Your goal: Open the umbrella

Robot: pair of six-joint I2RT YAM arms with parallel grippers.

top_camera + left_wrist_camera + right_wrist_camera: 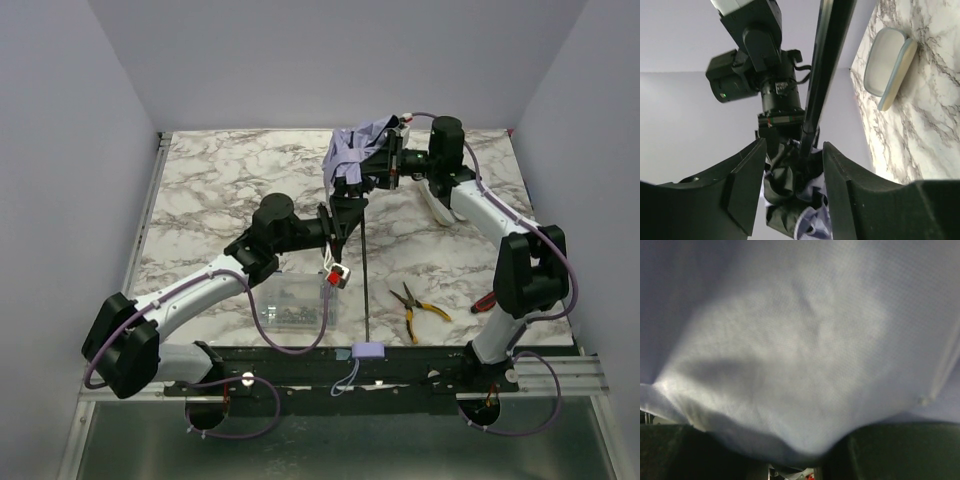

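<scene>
Left hand (794, 150) is gaping around the umbrella (355, 150) shaft, right hand (396, 168) is getting smothered in canopy, grip unclear; worrying the loose shaft's slipping sideways.

The umbrella (805, 350) fills almost the whole view with its pale lilac-white cloth, blurred and very close, brightest at its middle and shaded toward its upper left. Below the cloth's sagging lower edge the two dark fingers (675, 455) of the right gripper (797, 460) stand apart, the cloth bulging down between them; whether they pinch it cannot be told. Near the cloth's right edge a pale seam (945, 365) slants down to a small knob (925, 401), and just under the cloth's lowest point a red speck (811, 475) shows.
</scene>
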